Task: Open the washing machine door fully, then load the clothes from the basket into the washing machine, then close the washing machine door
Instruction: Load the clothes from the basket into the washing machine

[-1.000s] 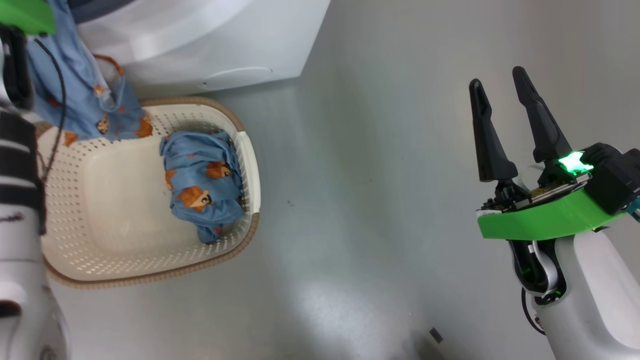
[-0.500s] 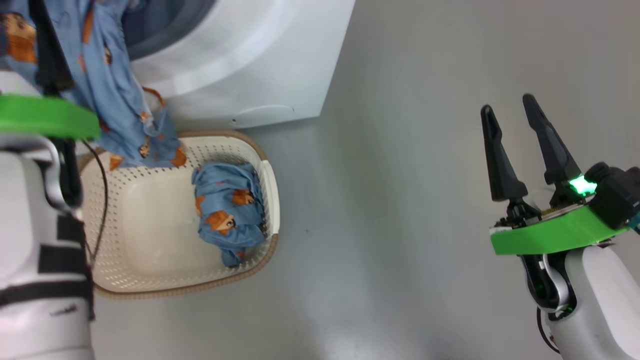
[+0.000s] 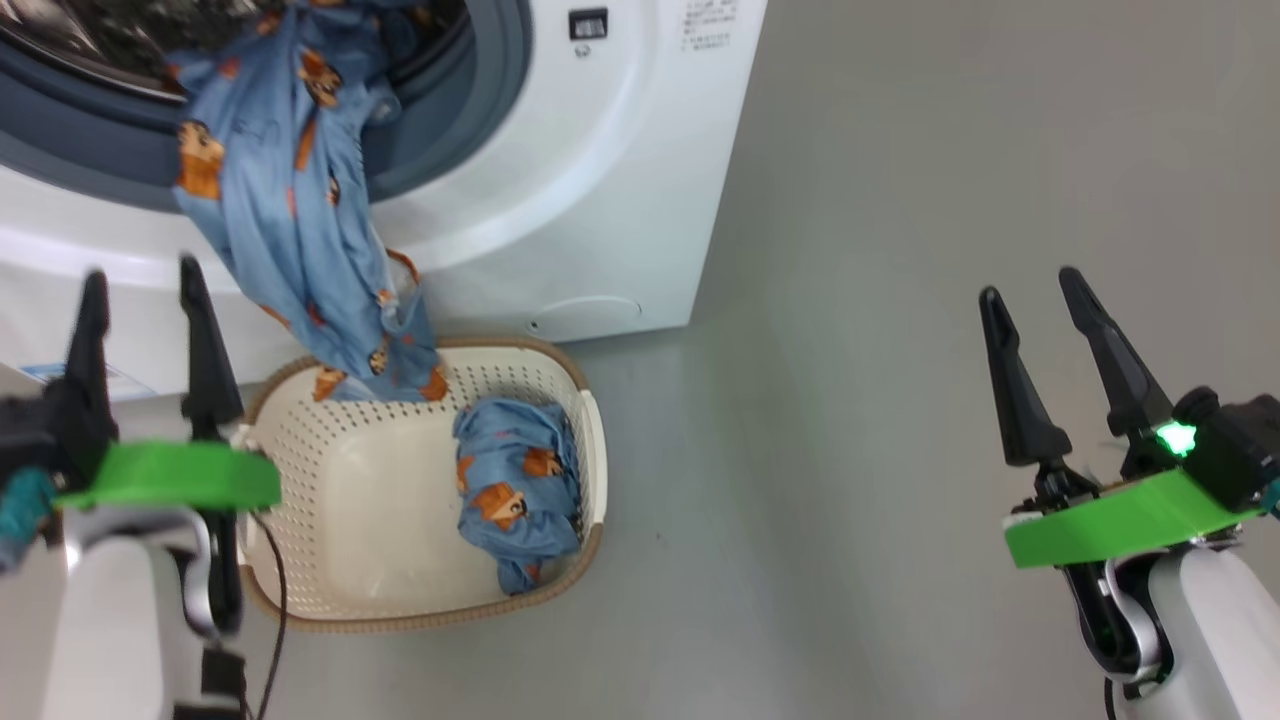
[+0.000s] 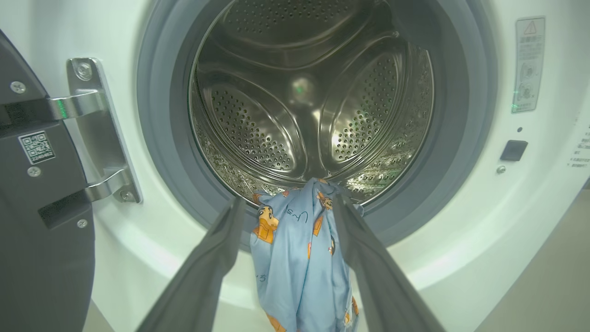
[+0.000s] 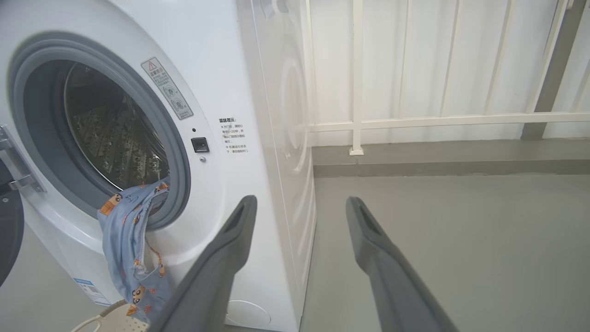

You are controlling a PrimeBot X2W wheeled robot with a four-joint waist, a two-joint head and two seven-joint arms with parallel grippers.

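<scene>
Fingers stand apart on both arms: the left fingers and the right fingers hold nothing. Just right of the left fingers, well left of the right pair, sits the basket with one blue bundle inside. Ahead of the left fingers a blue garment hangs from the washing machine opening, its tail reaching the basket. Beyond gapes the steel drum. The washing machine door stands open, left of them.

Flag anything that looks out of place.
One blue garment is only half loaded: its top lies inside the washing machine, the rest hangs out over the gasket down to the basket. It would likely get caught if the door closed.
</scene>
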